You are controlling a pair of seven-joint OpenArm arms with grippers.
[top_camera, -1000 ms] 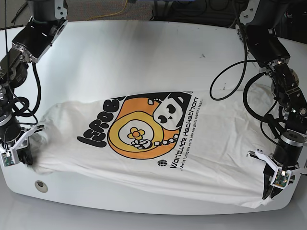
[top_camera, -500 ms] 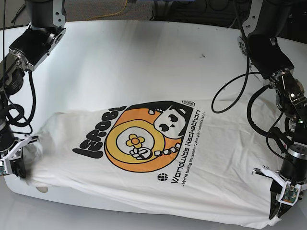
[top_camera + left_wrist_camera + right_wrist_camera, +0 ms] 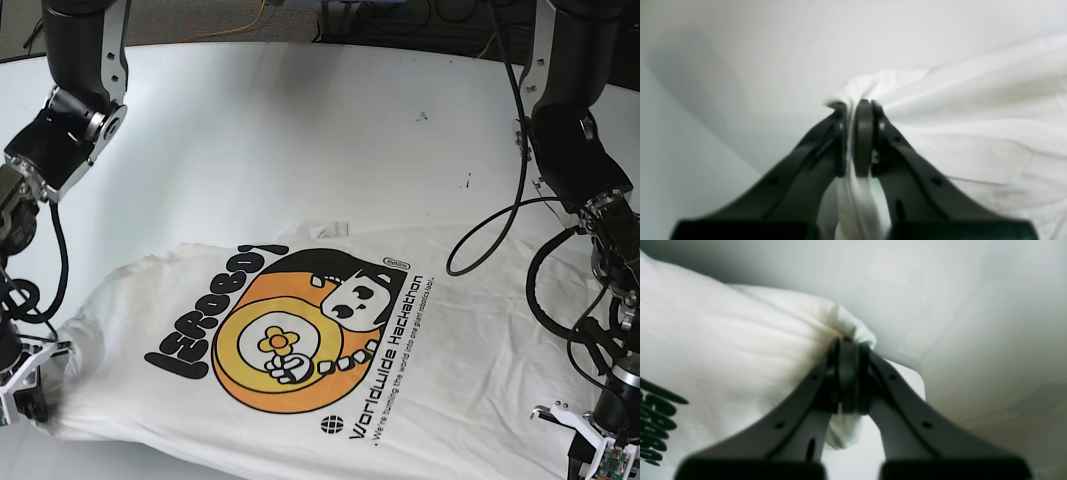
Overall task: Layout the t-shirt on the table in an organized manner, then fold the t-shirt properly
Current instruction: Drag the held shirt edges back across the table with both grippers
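The shirt [image 3: 300, 360] lies print-up on the table [image 3: 280, 130], its long axis running between the two arms. The left gripper [image 3: 855, 140] pinches one corner of the fabric; the right gripper [image 3: 848, 376] pinches the opposite corner. Both corners sit at the near table edge, so further pulling would likely drag cloth off it.

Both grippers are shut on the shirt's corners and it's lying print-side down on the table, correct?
Not quite. Both grippers are shut on the shirt: left gripper, right gripper. But the shirt lies print-side up: the base view shows the orange circle, black letters and panda facing the camera on the table.
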